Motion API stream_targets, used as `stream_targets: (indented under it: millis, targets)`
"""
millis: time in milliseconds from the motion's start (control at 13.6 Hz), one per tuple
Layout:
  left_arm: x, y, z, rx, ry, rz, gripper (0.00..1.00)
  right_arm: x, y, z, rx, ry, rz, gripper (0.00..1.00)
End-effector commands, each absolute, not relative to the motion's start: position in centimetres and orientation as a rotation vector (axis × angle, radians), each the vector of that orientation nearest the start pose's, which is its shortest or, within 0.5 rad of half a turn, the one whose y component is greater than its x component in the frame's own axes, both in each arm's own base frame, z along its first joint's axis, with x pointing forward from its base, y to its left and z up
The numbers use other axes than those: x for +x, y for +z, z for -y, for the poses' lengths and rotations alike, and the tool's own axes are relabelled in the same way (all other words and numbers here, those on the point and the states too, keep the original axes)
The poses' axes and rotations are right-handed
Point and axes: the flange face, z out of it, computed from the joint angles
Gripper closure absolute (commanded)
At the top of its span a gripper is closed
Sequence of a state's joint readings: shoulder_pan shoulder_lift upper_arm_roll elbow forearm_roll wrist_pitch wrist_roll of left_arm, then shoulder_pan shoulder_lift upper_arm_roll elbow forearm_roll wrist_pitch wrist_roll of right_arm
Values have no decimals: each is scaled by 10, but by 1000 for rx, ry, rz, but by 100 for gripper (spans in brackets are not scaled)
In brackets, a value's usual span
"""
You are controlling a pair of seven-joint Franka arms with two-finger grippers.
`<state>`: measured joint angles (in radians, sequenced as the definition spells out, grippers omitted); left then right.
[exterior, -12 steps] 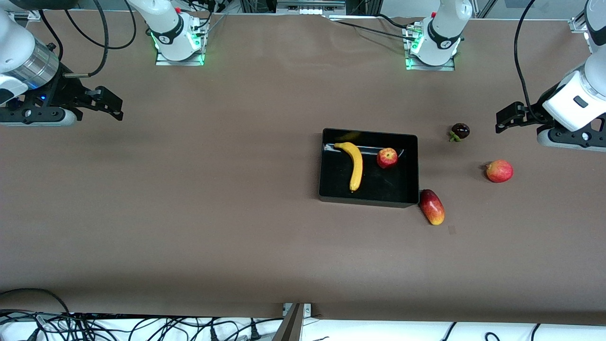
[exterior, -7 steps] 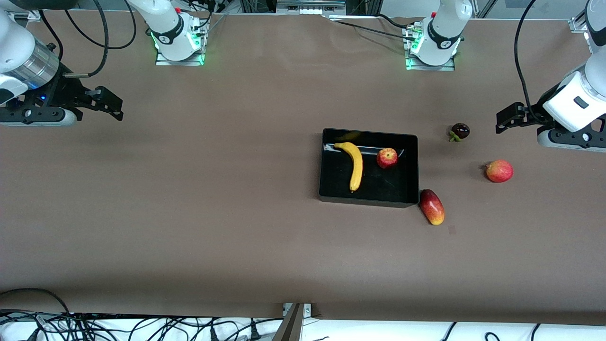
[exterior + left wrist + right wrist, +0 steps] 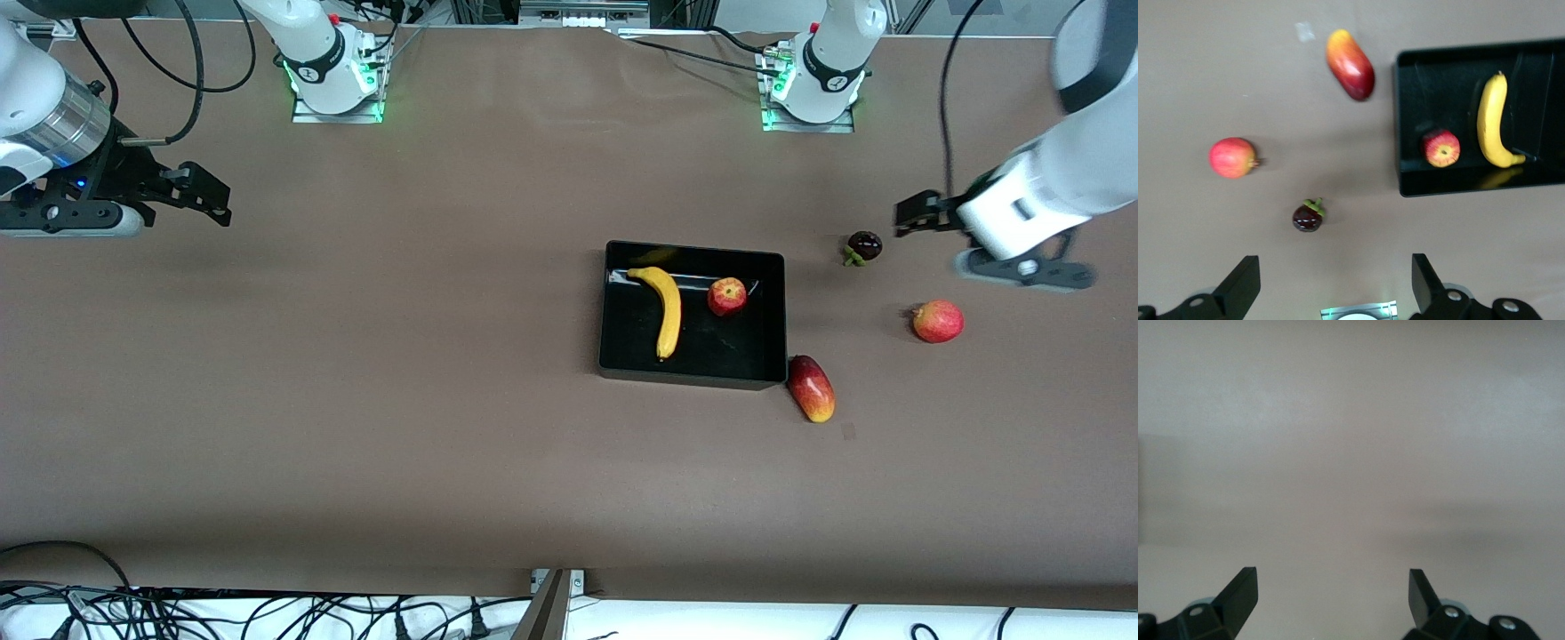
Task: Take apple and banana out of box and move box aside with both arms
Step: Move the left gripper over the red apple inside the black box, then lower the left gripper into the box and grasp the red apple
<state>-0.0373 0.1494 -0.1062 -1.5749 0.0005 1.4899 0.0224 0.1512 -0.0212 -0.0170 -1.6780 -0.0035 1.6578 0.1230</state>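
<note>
High front camera facing the arms, left wrist view shares its box (image 3: 693, 316), right wrist sees table (image 3: 1351, 453)

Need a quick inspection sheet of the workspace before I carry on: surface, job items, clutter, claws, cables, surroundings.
Surface: brown table, bare around the items.
Job's things: banana and apple lie in the black box.
Clutter: mango near the box corner; pinkish-red fruit; dark purple fruit.
Claws: left claw open, over the table beside the dark fruit; right claw open, waiting at its end.
Cables: black bundle at the table's near edge.
Surroundings: two green-lit bases.
</note>
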Motion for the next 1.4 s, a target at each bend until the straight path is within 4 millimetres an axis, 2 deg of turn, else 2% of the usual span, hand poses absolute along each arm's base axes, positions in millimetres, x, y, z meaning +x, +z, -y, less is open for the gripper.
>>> stream_targets:
  millis: [0,221,442,516,737,811,959,1106,1327]
  targets:
    - [597,476,131,-3069,432,-334,0,550,599,-72,-3154,-12,19,0]
    - [614,415,173,-3073,392,-288,0,550,598,-72,-3156,-8,19,0]
    - [613,350,191,-3075,397,-320,0,550,598,-72,-3156,-8,19,0]
    - [603,330,202,-3069,406,-344,0,550,598,-72,-3156,-5,19,0]
    - [561,281,236,-3038,419,-249,0,550,598,-72,-3156,-5,19,0]
    - [560,277,231,-3050,386,-238,0,550,598,-72,-3155,-5,19,0]
    - [551,264,235,-3053,377,-236,0,550,597,-72,-3157,-3,19,0]
    - [540,240,225,-3073,329,-234,0,550,597,-72,-3156,-5,21,0]
    - [528,220,228,-3081,305,-245,0,550,598,-74,-3156,-10,26,0]
